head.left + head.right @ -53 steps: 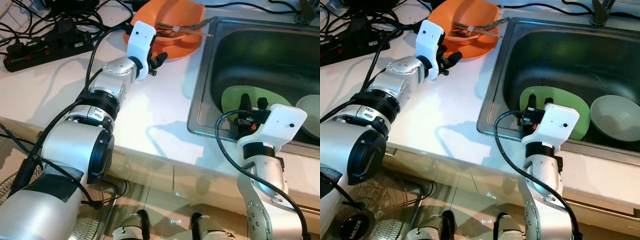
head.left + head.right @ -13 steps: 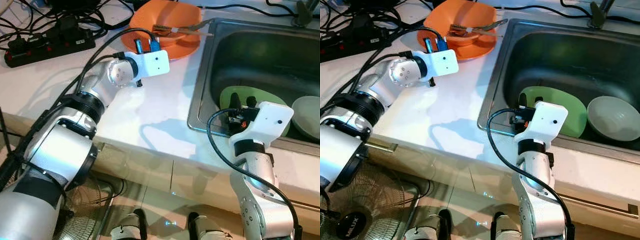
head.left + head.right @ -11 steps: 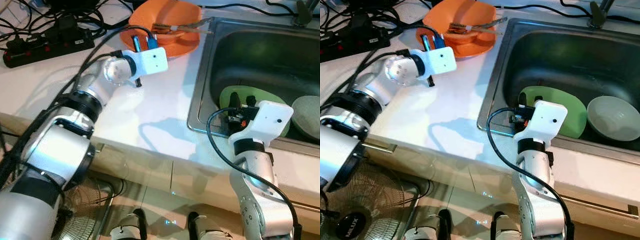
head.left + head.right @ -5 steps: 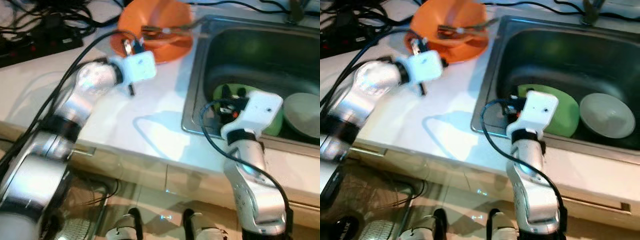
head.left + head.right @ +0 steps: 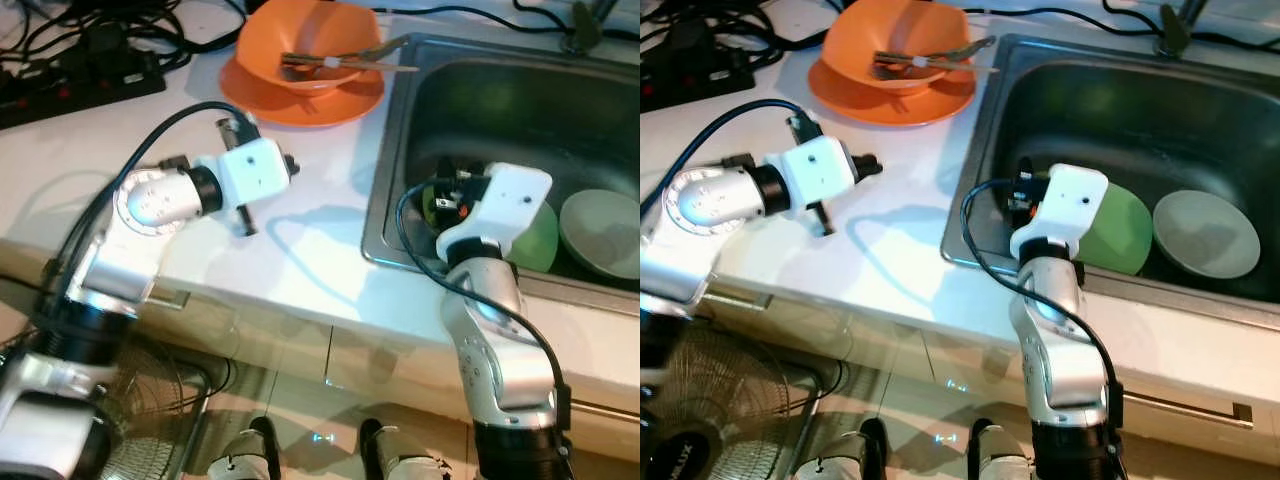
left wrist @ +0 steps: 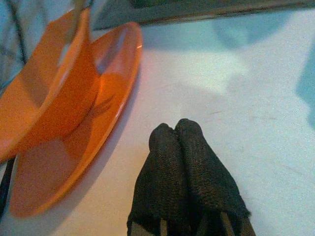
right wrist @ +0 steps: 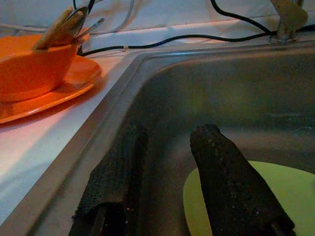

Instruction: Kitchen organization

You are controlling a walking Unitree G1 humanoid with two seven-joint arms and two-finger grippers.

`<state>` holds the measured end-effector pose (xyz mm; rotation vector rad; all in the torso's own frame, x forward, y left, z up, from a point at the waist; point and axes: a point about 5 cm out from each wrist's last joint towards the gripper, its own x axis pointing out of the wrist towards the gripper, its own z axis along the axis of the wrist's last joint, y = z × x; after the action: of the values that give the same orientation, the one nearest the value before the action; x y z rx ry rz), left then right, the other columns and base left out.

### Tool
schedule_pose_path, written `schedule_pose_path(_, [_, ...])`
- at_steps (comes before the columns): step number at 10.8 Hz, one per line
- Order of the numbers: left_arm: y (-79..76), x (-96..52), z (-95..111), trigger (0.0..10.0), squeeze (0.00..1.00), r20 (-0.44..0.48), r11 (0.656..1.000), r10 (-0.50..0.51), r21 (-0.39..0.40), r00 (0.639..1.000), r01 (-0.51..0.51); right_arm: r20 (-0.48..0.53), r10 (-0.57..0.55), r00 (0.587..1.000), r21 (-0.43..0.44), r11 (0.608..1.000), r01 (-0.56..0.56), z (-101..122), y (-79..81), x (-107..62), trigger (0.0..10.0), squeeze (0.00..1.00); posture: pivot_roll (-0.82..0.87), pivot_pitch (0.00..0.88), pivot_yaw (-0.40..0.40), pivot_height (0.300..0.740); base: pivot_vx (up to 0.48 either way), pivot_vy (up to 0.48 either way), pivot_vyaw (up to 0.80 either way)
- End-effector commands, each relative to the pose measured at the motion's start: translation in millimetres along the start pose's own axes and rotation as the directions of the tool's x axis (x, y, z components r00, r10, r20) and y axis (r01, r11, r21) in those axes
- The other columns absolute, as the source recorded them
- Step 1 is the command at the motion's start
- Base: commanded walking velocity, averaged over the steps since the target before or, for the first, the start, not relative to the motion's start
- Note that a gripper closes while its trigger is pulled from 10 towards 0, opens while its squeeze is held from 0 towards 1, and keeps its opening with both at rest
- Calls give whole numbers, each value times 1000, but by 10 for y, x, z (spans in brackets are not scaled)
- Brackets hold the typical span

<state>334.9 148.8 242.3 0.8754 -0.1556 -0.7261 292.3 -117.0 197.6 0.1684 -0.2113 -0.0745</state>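
Fingers of the left pincer (image 6: pixel 178 135) are pressed together above the white desk (image 5: pixel 320 215); the right pincer (image 7: pixel 170 152) is held spread inside the steel sink (image 5: pixel 1110 110).

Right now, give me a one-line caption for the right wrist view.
Right gripper, fingers open, reaching into the steel sink above a green plate; orange bowl on the counter beside it.

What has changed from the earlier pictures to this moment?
The left tool drew back from the orange bowl toward the counter's front edge, shut and empty. The right tool moved further over the sink, open above the green plate. Bowl, plate and grey bowl look unmoved.
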Motion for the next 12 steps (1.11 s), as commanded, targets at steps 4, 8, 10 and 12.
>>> schedule_pose_path(4, [76, 52, 3, 10000, 1000, -74, 998, 54, 20, 996, -52, -75, 1, 997, 7, 1000, -1, -176, 8, -54, 10000, 0, -21, 220, 4, 740, 0, 0, 0])
schedule_pose_path(8, [187, 203, -13, 10000, 1000, -114, 989, -27, 141, 993, 43, -97, -26, 995, 9, 1000, 27, -216, -13, -162, 10000, 0, -28, 252, 34, 740, 0, 0, 0])
schedule_pose_path(10, [217, 248, -21, 10000, 1000, -120, 984, -38, 168, 992, 58, -99, -33, 995, 8, 999, 34, -214, -28, -176, 10000, 0, -30, 257, 39, 740, 0, 0, 0])
schedule_pose_path(12, [241, 330, -27, 10000, 1000, -125, 973, -42, 220, 991, 69, -102, -43, 994, 3, 999, 43, -213, -49, -195, 10000, 0, -33, 263, 45, 740, 0, 0, 0])
